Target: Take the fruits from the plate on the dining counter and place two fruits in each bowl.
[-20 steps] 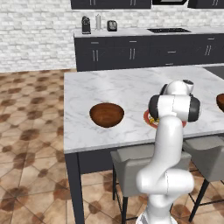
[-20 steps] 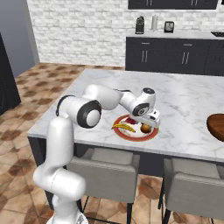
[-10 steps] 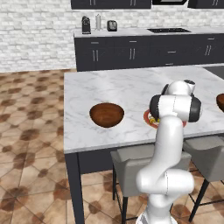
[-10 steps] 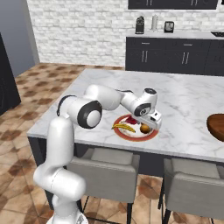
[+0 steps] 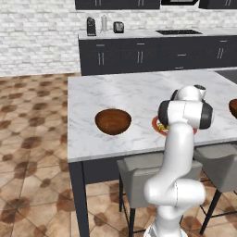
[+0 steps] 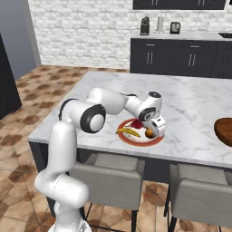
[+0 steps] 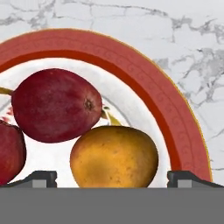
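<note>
The red-rimmed white plate (image 7: 146, 76) lies on the marble dining counter (image 6: 190, 104), near its front edge. On it are an orange fruit (image 7: 113, 155), two red fruits (image 7: 54, 105) and a yellow banana (image 6: 128, 132). My gripper (image 7: 113, 178) is open and low over the plate, a fingertip (image 7: 41, 177) on each side of the orange fruit, not touching it. In the right base view the gripper (image 6: 157, 129) hangs right beside the orange fruit (image 6: 149, 132). One brown bowl (image 5: 113, 121) stands left of the plate (image 5: 155, 124). The second bowl (image 6: 225, 131) is at the right.
Two grey stools (image 6: 108, 176) are tucked under the counter's front edge. The dark cabinet run (image 5: 139, 55) with small appliances stands along the back wall. Bare marble stretches behind the plate and between plate and bowls.
The hand has turned at the wrist over the plate, lining its fingers up with the orange fruit. Fruits, plate and bowls have not moved.
</note>
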Controlling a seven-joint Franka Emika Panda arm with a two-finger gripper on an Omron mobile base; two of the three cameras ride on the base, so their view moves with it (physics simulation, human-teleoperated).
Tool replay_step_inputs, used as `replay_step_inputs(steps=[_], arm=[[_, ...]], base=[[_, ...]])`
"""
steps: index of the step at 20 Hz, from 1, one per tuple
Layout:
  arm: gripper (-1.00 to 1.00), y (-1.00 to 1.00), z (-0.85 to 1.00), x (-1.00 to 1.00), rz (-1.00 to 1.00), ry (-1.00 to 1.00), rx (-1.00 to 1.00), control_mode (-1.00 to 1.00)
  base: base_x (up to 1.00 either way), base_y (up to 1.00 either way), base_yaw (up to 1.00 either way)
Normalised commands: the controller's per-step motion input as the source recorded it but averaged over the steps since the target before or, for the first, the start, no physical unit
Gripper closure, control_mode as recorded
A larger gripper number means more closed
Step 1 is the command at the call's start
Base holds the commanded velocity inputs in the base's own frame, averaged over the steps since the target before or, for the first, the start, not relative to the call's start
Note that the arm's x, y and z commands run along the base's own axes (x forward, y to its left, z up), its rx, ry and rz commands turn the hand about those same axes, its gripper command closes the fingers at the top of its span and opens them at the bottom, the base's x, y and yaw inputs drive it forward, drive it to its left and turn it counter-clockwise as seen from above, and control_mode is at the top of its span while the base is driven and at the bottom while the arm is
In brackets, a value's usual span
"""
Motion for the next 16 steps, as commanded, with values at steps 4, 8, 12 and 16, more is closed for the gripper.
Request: replay_step_inputs(steps=[4,8,12,16], arm=[[-1.00,0.00,-0.36,0.00,0.00,0.00,0.00,-1.00],[-1.00,0.00,-0.36,0.00,0.00,0.00,0.00,-1.00],[-1.00,0.00,0.00,0.00,0.00,0.00,0.00,-1.00],[1.00,0.00,0.00,0.00,0.00,0.00,0.00,-1.00]], base=[[0.00,0.00,0.00],[0.00,0.00,0.00],[0.00,0.00,0.00],[0.00,0.00,0.00]])
